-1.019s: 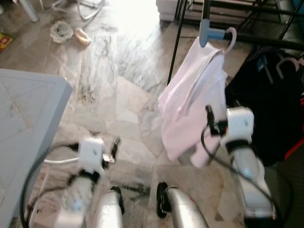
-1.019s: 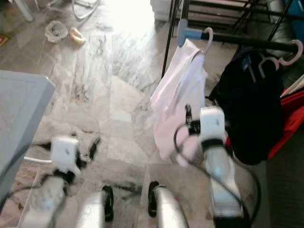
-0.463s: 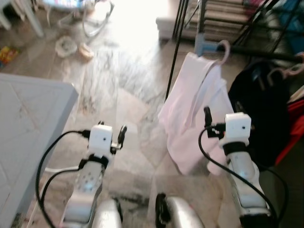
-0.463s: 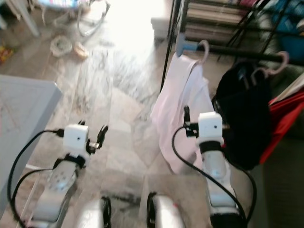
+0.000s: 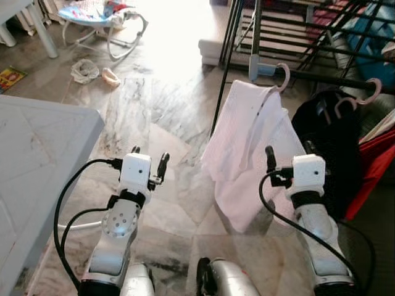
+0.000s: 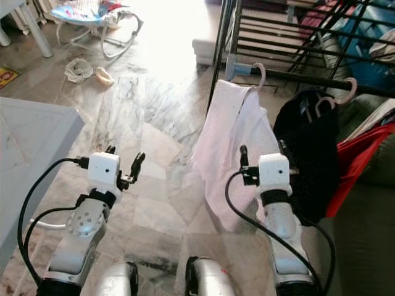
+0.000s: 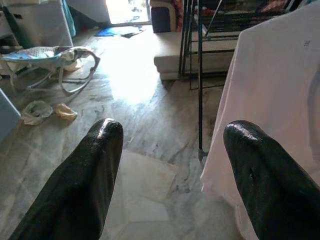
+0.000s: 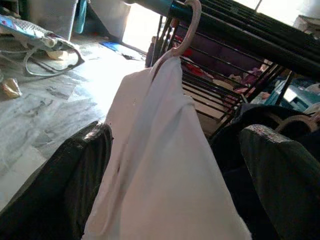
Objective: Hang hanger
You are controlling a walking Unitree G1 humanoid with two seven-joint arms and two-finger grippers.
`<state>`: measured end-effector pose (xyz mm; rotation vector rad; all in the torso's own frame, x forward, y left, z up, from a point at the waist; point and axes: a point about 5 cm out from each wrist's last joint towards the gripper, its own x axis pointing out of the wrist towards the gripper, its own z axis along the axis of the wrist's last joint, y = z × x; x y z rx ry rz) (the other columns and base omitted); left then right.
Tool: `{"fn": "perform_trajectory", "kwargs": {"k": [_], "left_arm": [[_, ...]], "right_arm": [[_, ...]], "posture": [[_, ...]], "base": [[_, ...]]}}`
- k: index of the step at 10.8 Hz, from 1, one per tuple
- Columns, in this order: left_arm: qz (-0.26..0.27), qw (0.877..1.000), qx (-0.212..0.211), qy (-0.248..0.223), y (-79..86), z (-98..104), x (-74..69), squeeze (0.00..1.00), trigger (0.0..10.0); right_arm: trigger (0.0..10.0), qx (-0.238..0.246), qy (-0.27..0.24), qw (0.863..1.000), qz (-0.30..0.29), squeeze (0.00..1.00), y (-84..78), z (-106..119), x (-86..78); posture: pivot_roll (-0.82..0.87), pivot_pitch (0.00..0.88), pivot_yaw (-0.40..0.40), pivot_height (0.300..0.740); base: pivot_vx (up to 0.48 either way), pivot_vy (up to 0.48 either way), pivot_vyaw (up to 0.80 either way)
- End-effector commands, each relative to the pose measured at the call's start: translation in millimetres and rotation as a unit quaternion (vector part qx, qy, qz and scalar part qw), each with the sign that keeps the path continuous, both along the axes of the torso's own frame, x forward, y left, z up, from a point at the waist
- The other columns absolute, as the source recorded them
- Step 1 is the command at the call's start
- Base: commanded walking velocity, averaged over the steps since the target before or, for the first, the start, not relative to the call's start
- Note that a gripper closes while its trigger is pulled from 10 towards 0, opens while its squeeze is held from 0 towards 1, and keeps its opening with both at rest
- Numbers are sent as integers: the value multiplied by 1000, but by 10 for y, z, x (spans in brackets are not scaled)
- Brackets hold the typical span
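Observation:
A pink hanger [image 5: 282, 73] carrying a pale pink garment [image 5: 247, 142] hangs by its hook on the black rail [image 5: 321, 79] of a drying rack. My right gripper [image 5: 285, 155] is open just in front of the garment's lower half and holds nothing. In the right wrist view the garment [image 8: 155, 150] and the hanger hook [image 8: 189, 25] lie ahead between the spread fingers [image 8: 65, 175]. My left gripper [image 5: 149, 159] is raised over the floor to the left, open and empty, apart from the garment [image 7: 270, 75].
A second pink hanger [image 5: 370, 89] holds a black garment [image 5: 327, 142] further right on the rail, with red cloth [image 5: 373, 166] beside it. A grey table [image 5: 31, 160] stands at my left. A baby bouncer [image 5: 99, 15] and small items [image 5: 86, 71] lie on the marble floor.
The camera has tilted up and steadied. My left arm has risen forward with its fingers open. The hanger with the garment stays on the rail; the right gripper stays open beside it.

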<state>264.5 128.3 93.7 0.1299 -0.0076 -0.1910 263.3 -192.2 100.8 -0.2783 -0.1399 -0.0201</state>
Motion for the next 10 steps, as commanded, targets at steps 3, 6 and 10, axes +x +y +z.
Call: {"fn": "perform_trajectory", "kwargs": {"k": [3, 6, 10], "left_arm": [[-17, 1000, -12, -1, -31, -1, -79, 0, 10000], [-18, 1000, -10, 4, 23, 22, -142, 0, 10000], [-6, 1000, -6, 3, 93, 86, -116, 0, 10000]], "right_arm": [[10000, -12, -11, 999, -35, 1000, -171, 78, 77], [10000, -12, -20, 998, -53, 1000, -226, 128, 127], [10000, 5, -28, 999, -34, 1000, -64, 123, 134]], "posture": [[6, 118, -99, 740], [16, 177, -89, 740], [31, 241, -82, 740]], "base": [[0, -97, 0], [0, -315, 0], [0, -248, 0]]}}
